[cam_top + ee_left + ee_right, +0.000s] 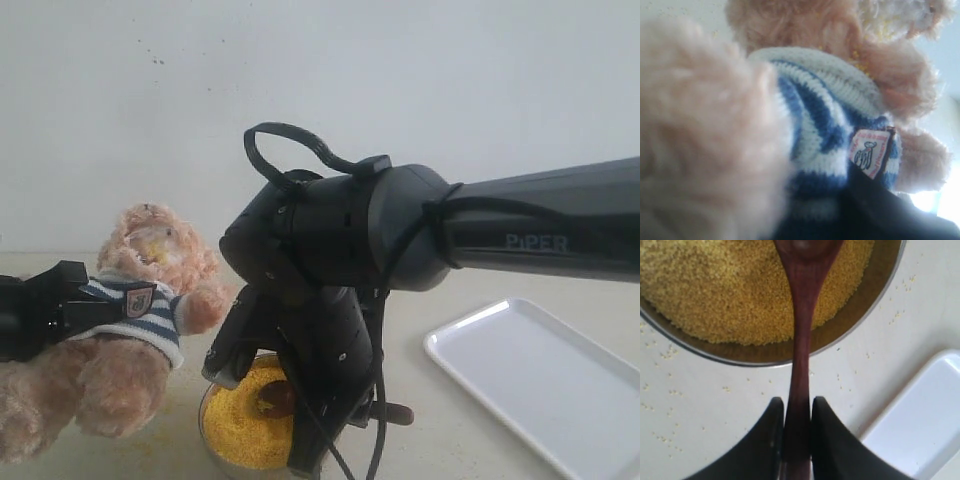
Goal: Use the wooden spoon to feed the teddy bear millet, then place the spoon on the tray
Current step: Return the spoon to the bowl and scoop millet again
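The teddy bear (140, 300) leans tilted at the left, and my left gripper (75, 305) is shut on its striped shirt (825, 125). Its shield badge (870, 152) shows beside a dark finger (880, 212). Yellow grains cling round its mouth. My right gripper (798, 402) is shut on the thin handle of the wooden spoon (801, 355). It points down over the metal bowl (850, 337) of millet (730, 290). The spoon's oval end (272, 400) lies on the millet (245, 425). The white tray (540, 390) lies to the right of the bowl.
Loose millet grains (670, 352) are scattered on the white table around the bowl. The right arm (480, 235) stretches in from the right, above the tray. A corner of the tray (920, 420) lies close to the bowl's rim.
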You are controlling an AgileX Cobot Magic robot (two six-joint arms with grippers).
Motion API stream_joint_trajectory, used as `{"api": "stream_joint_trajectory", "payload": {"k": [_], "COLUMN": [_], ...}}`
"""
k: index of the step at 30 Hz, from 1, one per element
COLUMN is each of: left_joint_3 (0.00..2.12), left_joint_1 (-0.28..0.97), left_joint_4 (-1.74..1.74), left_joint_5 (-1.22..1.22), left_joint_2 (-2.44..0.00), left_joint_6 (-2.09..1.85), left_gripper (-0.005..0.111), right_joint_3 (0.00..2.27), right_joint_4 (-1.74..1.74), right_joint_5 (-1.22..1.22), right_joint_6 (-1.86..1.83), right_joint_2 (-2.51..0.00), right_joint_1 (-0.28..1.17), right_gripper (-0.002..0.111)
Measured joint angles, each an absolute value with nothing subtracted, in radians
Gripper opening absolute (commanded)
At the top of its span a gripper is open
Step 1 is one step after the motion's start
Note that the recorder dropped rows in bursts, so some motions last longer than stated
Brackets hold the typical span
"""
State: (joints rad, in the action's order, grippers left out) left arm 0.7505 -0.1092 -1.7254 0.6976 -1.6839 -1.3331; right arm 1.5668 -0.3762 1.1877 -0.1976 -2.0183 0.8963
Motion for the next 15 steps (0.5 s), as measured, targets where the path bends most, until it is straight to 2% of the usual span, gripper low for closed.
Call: {"api": "stream_joint_trajectory", "payload": {"k": [15], "left_joint_3": [0.750], "left_joint_1": [-0.109], "left_joint_4": [-1.725], "left_joint_5": [0.698], "left_joint_2": [-1.684], "left_joint_6": [-1.354], "left_gripper": [0.004], "right_joint_3": [1.567], "right_joint_4": [-0.442], "right_joint_5": [1.217], "right_joint_6": [-0.186], "right_joint_2": [-2.013], "right_joint_1": [0.896], "right_gripper": [0.000]}}
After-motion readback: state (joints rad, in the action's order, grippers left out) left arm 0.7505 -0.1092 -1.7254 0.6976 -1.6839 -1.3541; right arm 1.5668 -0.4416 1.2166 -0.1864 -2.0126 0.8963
